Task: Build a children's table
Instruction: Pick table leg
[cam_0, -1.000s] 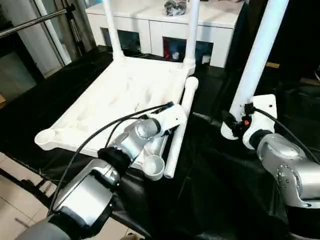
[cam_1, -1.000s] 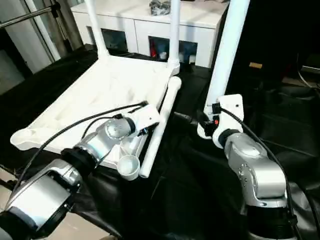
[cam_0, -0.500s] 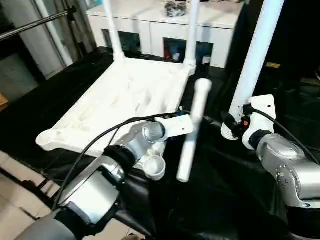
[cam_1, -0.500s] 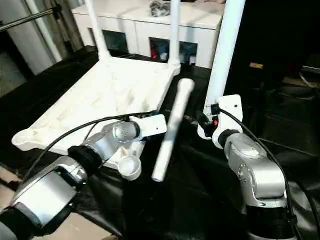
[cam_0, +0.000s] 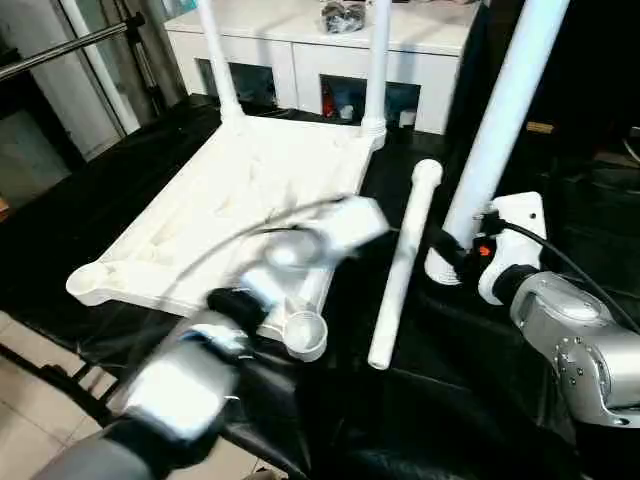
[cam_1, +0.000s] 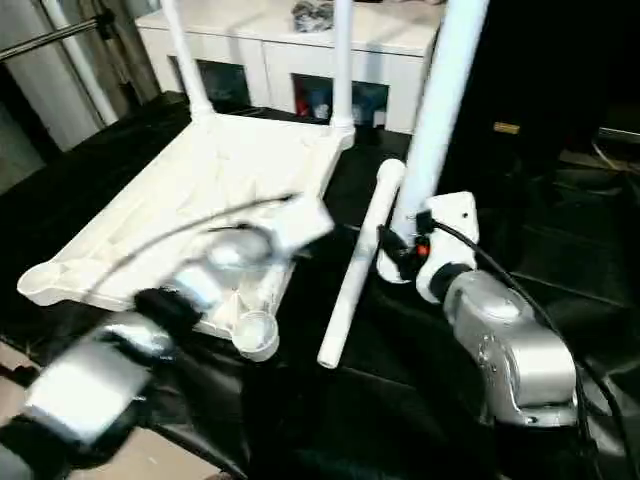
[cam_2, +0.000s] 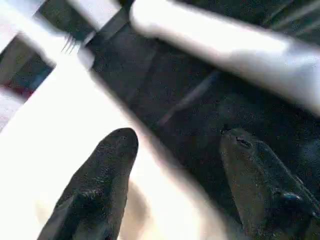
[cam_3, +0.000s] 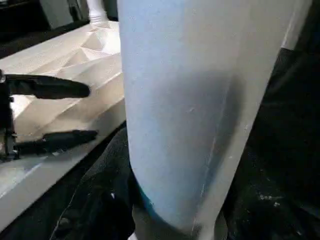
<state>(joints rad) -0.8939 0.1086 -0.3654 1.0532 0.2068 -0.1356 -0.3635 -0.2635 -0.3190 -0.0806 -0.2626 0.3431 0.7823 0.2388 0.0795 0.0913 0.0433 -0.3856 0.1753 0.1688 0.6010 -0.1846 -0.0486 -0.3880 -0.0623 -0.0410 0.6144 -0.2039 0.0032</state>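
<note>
The left pincer (cam_2: 172, 145) hangs open over the tabletop (cam_0: 230, 190)'s right edge. 1 loose leg (cam_0: 403, 265) lies just right of that edge on black cloth (cam_0: 450, 400). The right pincer (cam_0: 452, 255) grips an upright leg (cam_0: 500, 120).

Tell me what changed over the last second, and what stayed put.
The loose leg, which lay against the right edge of the tabletop, has been pushed away to the right and now lies apart from it on the black cloth, near the right claw. The left claw, open and empty, swept across above the tabletop edge. The right claw keeps its hold on the upright leg. The two fitted legs did not move.
</note>
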